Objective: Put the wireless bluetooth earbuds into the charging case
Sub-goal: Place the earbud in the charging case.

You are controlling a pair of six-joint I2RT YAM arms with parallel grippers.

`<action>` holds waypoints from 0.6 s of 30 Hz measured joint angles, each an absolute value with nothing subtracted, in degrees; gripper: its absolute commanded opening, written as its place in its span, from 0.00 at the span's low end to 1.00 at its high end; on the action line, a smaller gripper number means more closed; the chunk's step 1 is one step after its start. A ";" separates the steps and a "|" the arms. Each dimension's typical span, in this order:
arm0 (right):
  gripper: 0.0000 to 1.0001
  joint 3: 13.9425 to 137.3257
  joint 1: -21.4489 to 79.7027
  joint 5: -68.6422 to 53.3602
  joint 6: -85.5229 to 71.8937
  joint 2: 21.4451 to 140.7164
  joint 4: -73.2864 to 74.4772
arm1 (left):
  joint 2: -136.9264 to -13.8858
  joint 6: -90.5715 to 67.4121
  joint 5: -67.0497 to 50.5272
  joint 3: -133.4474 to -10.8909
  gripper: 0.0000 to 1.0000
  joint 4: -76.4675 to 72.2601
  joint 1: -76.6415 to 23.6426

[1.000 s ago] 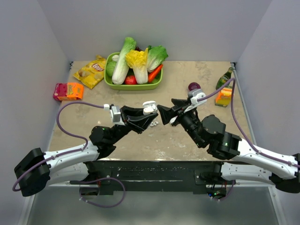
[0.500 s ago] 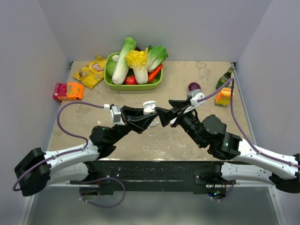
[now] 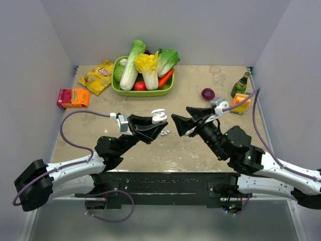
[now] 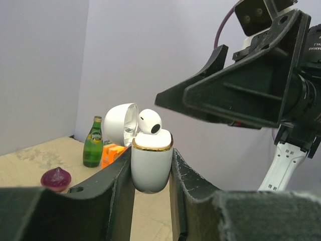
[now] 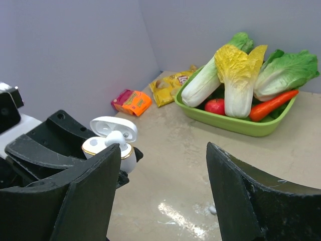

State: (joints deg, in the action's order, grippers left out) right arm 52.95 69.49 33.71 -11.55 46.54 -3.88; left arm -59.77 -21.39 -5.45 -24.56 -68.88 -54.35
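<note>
The left pincer pinches the charging case by its sides, held above the middle of the desk. The lid is open and one earbud sticks out of the top. The right pincer is spread wide and holds nothing, just beside the case. Two small white things lie on the desk beneath.

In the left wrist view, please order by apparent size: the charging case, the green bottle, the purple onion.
1. charging case: largest, though it is nearest the camera, which inflates it.
2. green bottle.
3. purple onion.
The last two look close in area, so their order is unsure.
</note>
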 measured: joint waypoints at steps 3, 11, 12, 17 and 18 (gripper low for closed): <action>0.73 52.40 69.49 34.81 -11.55 43.05 -3.97 | -58.22 -20.91 -4.73 -23.51 0.00 -68.55 -54.35; 0.73 52.36 69.49 39.68 -12.93 43.53 -2.72 | -55.90 -18.46 -5.63 -21.39 0.00 -70.85 -54.33; 0.73 52.34 69.49 39.86 -13.13 43.94 -2.31 | -55.72 -18.17 -6.31 -20.60 0.00 -71.44 -54.33; 0.73 51.81 69.67 43.03 -14.55 46.00 1.98 | -55.70 -16.45 -12.86 -15.09 0.00 -72.60 -54.26; 0.73 51.81 69.69 44.23 -14.96 46.04 3.03 | -55.81 -16.27 -14.70 -14.22 0.00 -72.60 -54.22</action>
State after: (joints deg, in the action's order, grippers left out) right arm 51.81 69.69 44.23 -14.96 46.04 3.03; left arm -55.81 -16.27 -14.70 -14.22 -72.60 -54.22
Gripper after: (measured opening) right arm 0.729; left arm 0.333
